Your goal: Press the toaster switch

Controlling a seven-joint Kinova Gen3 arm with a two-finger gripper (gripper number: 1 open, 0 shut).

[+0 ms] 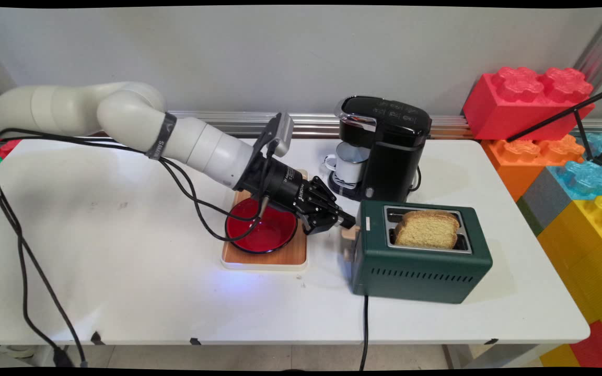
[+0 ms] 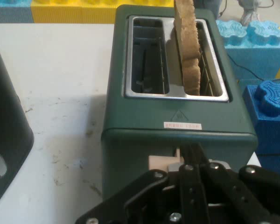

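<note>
My gripper (image 1: pixel 349 221) is at the left end of a dark green toaster (image 1: pixel 421 261), fingers shut together. Their tips rest against the beige lever (image 1: pixel 350 233) on that end face. In the hand view the shut fingers (image 2: pixel 185 156) meet just beside the lever (image 2: pixel 159 163), under the toaster's (image 2: pixel 177 112) label. A slice of toast (image 1: pixel 426 227) stands tall in the nearer slot, its top well above the rim; the other slot is empty. In the hand view the toast (image 2: pixel 189 46) stands in the right slot.
A red bowl (image 1: pixel 262 230) on a wooden tray (image 1: pixel 280 258) lies under my wrist. Behind the toaster stands a black coffee machine (image 1: pixel 384 146) with a white cup (image 1: pixel 350 162). Large toy blocks (image 1: pixel 531 99) stack at the table's right. The toaster's cable (image 1: pixel 365 329) hangs over the front edge.
</note>
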